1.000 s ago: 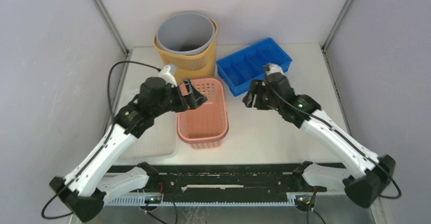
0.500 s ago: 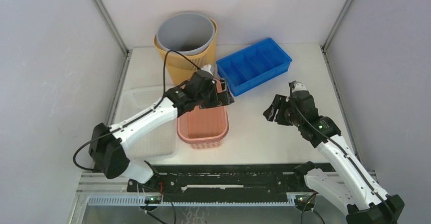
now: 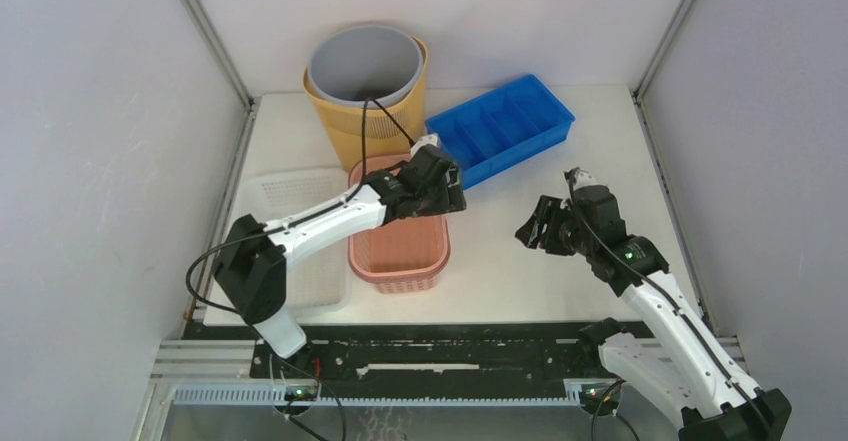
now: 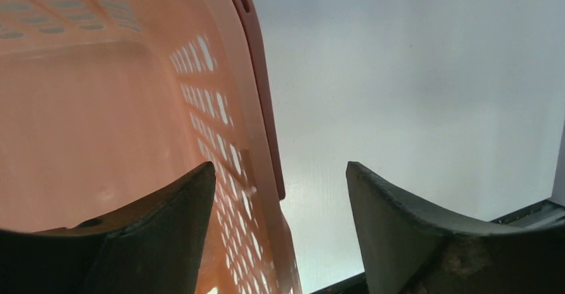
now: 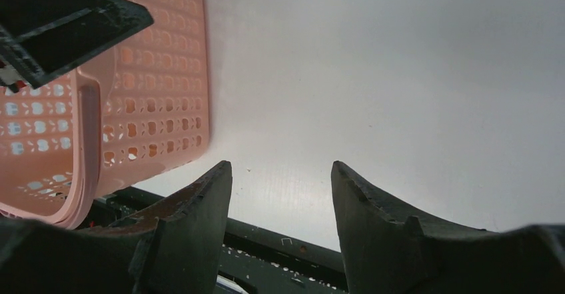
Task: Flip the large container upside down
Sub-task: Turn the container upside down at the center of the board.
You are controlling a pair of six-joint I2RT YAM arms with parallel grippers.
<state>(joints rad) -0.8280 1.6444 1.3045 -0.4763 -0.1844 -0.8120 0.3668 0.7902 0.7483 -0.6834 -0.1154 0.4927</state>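
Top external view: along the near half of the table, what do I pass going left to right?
white mesh tray → pink basket → right gripper

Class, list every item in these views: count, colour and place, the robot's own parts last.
yellow round plastic basket: one, yellow, far centre
grey round plastic bucket: one, grey, nested inside the yellow basket
blue divided plastic tray: one, blue, right of the yellow basket
pink perforated plastic basket: one, pink, middle, nearer than the yellow basket
white perforated plastic tray: one, white, left of the pink basket
white table: one, white, under everything
left arm: one, white and black, jaws open either side of the pink basket's wall
right arm: one, white and black, jaws open over bare table
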